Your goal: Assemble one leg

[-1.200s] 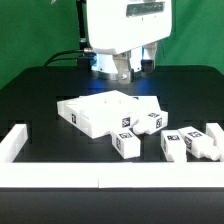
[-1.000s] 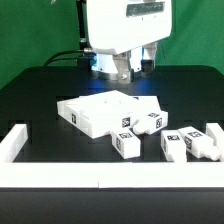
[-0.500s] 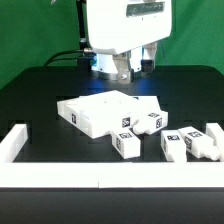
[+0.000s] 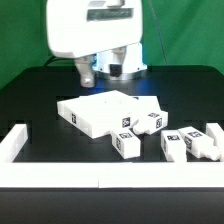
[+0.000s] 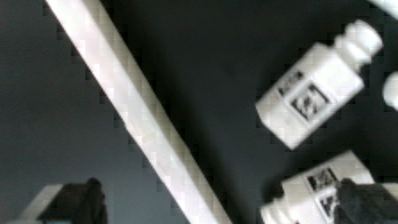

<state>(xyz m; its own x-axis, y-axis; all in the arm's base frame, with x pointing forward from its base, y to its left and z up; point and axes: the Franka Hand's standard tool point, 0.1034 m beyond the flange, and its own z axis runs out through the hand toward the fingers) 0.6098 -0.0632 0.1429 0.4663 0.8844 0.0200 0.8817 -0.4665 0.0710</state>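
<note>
**Exterior view.** The arm's bulky white housing [image 4: 95,35] hangs over the far side of the matte black table [image 4: 40,100]. The gripper [image 4: 121,67] beneath it is open, its jaws standing clearly apart; nothing is seen in them. A flat white square tabletop [image 4: 98,108] lies mid-table. The short white legs [image 4: 128,142], each with black-and-white tags, lie loose on the table just in front of it and toward the exterior view's right, some touching. A low white rail [image 4: 18,142] fences the table's near edge and corners.

**Wrist view.** This view is blurred. Two of the legs show on dark table beside a long white strip [image 5: 143,130], probably the rail. Two dark fingers jut into the frame.

**Risk.** The legs are crowded, so a descent onto one could nudge a neighbour or catch two at once. The tabletop's edge could also block a finger on that side.

**Room.** Open black surface lies to the exterior view's left and behind the tabletop. The rail limits low sweeps toward the near edge.
</note>
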